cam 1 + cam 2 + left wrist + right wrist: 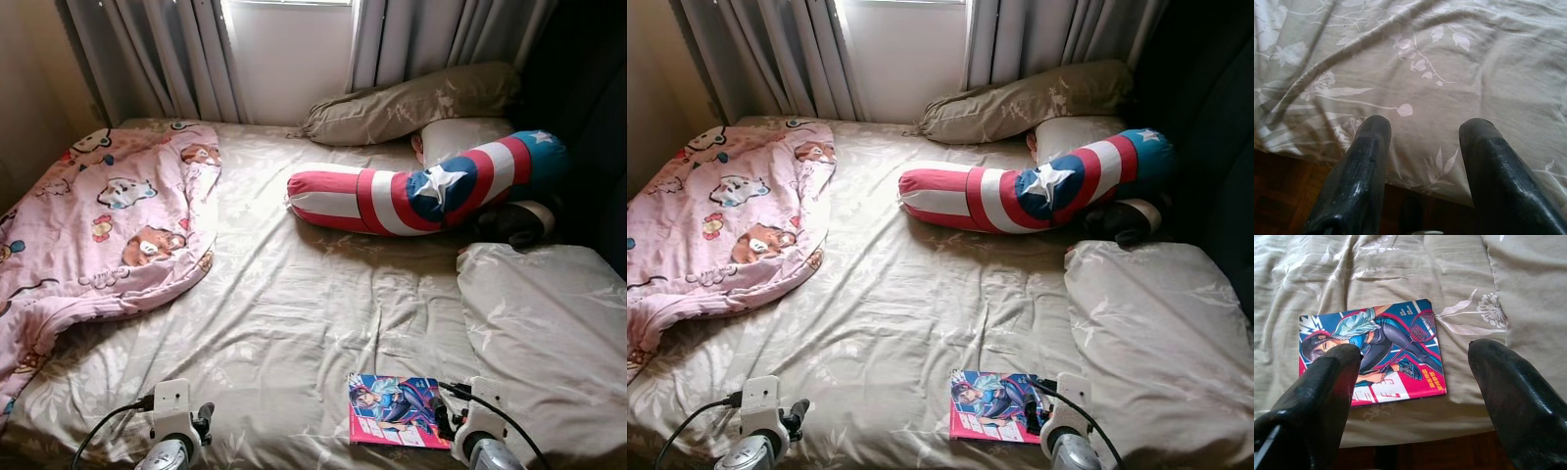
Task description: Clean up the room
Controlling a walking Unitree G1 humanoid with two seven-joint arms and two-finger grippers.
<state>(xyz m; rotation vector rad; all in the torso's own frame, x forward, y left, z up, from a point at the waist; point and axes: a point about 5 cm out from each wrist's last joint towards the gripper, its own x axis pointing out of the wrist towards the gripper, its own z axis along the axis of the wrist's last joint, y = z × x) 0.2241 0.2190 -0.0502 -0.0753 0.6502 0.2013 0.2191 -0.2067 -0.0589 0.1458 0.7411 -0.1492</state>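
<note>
Now both grippers hover at the near edge of the bed (pixel 294 304), over the beige leaf-print sheet.
Right gripper (pixel 1415 382), jaws spread wide and empty, hangs well above the glossy pink-and-blue comic book (pixel 1376 352) lying flat by the near edge; left gripper (pixel 1422 142), jaws likewise apart, holds nothing over bare sheet.

Both eye views look down from the side of the bed (pixel 294 304); each wrist view sits above its near edge, the right one over the book (pixel 1376 352).
</note>
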